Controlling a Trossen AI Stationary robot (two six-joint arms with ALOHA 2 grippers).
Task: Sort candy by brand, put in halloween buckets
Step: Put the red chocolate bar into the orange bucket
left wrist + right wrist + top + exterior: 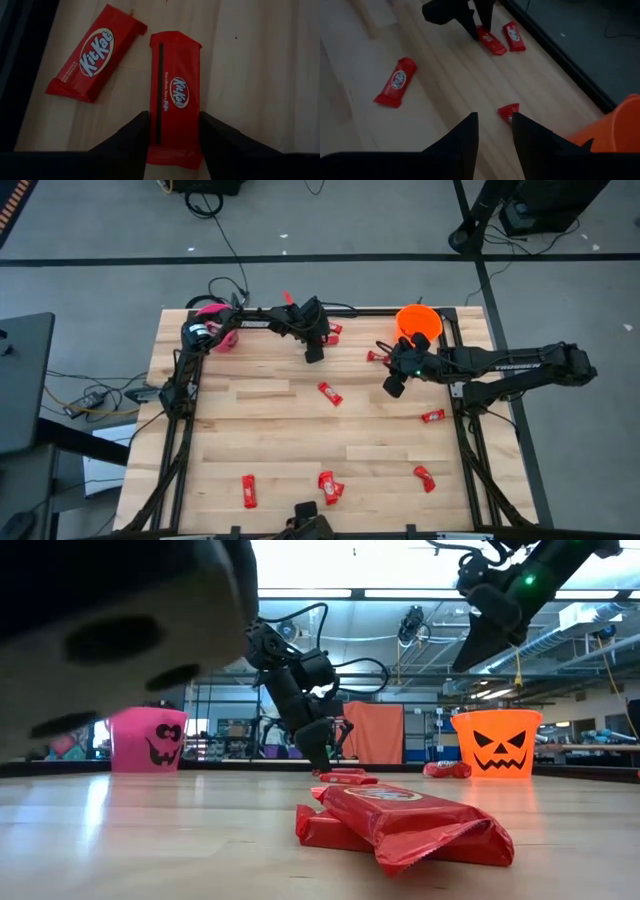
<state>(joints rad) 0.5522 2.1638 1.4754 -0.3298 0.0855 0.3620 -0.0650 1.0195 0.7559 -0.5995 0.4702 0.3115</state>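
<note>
I have the left hand (175, 137) down on the bench (270, 440) near its far edge, its two fingers flanking a red candy bar (175, 107) that lies flat on the wood. The fingers sit right against the wrapper's long sides; whether they actually pinch it yet I cannot tell. A second red bar (95, 52) lies just beside it, tilted, not touching the hand.

My right hand (495, 130) hangs above the bench beside the orange bucket (417, 321), fingers partly spread with nothing between them. On the wood under it lies another small red bar (508, 113), close to the bucket's wall.

The pink bucket (217, 325) stands at the far left corner, behind the left arm's base, the orange one at the far right corner. More red bars lie scattered across the bench: one near the middle (330, 393), one toward the right edge (432, 416), and several along the near side, including a small pile (400, 825) right in front of the low camera.
</note>
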